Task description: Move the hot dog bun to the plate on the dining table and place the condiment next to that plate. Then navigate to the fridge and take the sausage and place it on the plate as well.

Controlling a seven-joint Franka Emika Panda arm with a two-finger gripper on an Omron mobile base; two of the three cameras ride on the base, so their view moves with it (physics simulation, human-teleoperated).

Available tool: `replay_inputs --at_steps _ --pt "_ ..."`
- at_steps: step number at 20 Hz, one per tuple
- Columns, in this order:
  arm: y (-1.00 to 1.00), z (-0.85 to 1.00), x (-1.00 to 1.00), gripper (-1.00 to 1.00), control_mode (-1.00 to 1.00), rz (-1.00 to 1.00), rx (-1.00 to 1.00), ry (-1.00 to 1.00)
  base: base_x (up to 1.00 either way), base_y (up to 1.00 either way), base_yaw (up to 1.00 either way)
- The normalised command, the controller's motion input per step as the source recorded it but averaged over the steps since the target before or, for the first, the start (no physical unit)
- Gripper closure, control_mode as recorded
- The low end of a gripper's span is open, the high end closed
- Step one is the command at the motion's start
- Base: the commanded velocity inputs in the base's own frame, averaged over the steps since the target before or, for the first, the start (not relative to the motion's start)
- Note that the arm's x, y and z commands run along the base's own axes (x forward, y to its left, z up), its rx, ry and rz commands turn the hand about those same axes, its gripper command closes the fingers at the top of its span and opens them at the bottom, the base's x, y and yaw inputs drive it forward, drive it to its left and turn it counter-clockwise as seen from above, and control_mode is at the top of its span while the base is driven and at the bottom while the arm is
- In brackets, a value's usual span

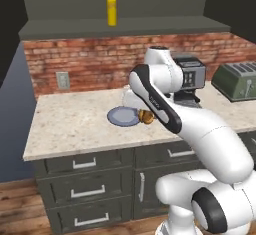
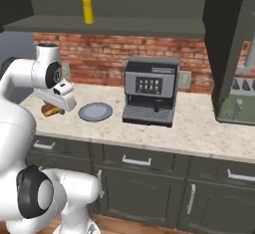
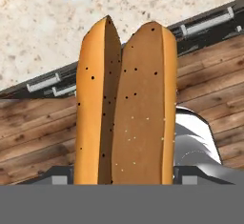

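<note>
The hot dog bun (image 3: pixel 124 108), a tan split roll, stands between my gripper's (image 3: pixel 123 173) fingers, which are shut on its sides. It hangs over the front edge of the speckled counter (image 1: pixel 75 124). From the base, the hot dog bun (image 1: pixel 147 117) shows just right of a small blue-grey plate, under my hand (image 2: pixel 61 97). The condiment (image 1: pixel 111 9), a yellow squeeze bottle with a white nozzle, stands upright on the high shelf above the brick wall; the same condiment (image 2: pixel 87 6) is seen from the right. The plate, dining table, fridge and sausage are out of view.
A small blue-grey plate (image 2: pixel 95 112) lies on the counter beside the bun. A grey coffee machine (image 2: pixel 151 97) stands to its right and a toaster (image 1: pixel 235 81) further right. A dark tall cabinet (image 2: pixel 226 44) closes the right side. Drawers (image 1: pixel 85 191) lie below the counter.
</note>
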Motion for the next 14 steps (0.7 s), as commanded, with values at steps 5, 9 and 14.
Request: replay_inputs --at_steps 5,9,14 --pt "0.0 0.0 0.0 1.0 1.0 0.0 0.0 0.0 -0.97 -0.05 -0.17" --pt "0.0 0.0 0.0 1.0 1.0 0.0 0.0 0.0 -0.42 -0.03 -0.83" --pt "0.0 0.0 0.0 1.0 1.0 0.0 0.0 0.0 -0.14 0.0 -0.99"
